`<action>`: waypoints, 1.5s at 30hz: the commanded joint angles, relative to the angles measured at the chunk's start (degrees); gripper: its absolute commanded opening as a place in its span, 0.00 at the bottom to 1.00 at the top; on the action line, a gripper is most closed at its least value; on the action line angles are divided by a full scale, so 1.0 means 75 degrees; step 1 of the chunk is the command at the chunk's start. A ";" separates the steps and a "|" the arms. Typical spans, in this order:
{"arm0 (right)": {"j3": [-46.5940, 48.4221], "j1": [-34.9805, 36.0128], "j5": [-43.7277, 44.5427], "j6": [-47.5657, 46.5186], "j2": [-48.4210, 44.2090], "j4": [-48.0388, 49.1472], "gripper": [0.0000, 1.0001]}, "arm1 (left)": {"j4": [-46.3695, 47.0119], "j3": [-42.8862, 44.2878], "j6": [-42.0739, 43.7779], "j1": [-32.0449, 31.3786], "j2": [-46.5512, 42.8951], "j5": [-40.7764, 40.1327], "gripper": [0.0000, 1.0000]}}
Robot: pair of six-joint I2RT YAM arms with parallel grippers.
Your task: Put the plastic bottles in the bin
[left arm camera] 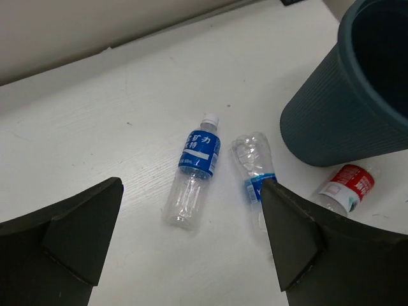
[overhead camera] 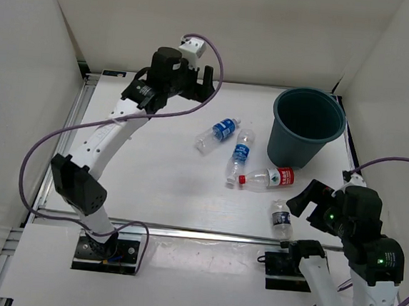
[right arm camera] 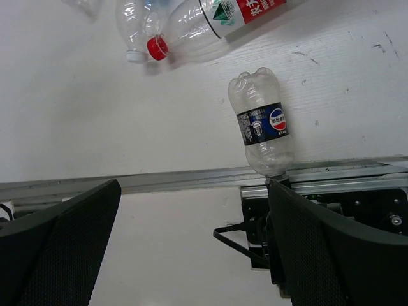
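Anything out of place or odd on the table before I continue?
The short dark-label bottle lies alone by the near edge, on its side, its neck end reaching the metal rail. The bin stands upright; nothing looks spilled.

In the left wrist view the bin (left arm camera: 344,108) is cut off by the upper right edge, and a blue-label bottle (left arm camera: 254,167) and the red-label bottle (left arm camera: 347,186) are partly hidden behind the finger (left arm camera: 299,248) at lower right. In the right wrist view the red-label bottle is cropped by the top edge, and the cap of the dark-label bottle (right arm camera: 262,124) cannot be made out.
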 commanded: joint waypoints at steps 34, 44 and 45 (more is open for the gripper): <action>0.1537 0.0201 -0.0235 -0.0717 -0.0348 -0.0435 1.00 | -0.1315 0.2963 0.1338 0.0072 0.6137 0.2451 0.78; 0.1608 0.0271 -0.0165 -0.0717 -0.0558 -0.0575 1.00 | -0.1209 0.2482 0.0602 0.0072 0.4451 0.1996 0.39; 0.1608 0.0271 -0.0165 -0.0647 -0.0559 -0.0576 1.00 | -0.1128 0.2575 0.0519 0.0072 0.4008 0.1902 0.39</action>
